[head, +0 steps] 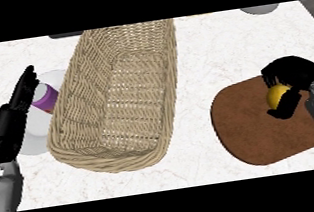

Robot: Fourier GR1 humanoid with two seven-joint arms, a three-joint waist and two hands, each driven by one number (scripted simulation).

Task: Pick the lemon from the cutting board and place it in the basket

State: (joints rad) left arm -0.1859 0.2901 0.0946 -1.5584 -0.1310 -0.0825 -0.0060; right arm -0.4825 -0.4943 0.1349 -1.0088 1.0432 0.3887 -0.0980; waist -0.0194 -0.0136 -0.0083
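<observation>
The white marbled counter (218, 39) carries everything here. The long woven wicker basket (82, 83) is the biggest thing on it. It lies left of the counter's middle and runs from the far edge towards the near edge, with its open mesh bottom showing. The brown rounded wooden cutting board (258, 136) lies flat by the counter's right edge, well apart from the basket. A round white plate (37, 137) sits at the left edge, just beside the basket's left wall.

My left hand (13, 118) rests over that plate, fingers straight and relaxed, pointing to the far edge, holding nothing. My right hand (293, 71) is over the far right part of the cutting board, its fingers and thumb curled round the yellow lemon (279, 94). I cannot tell whether the lemon touches the board. A small purple and white object (46, 98) lies on the plate, next to my left fingers.
</observation>
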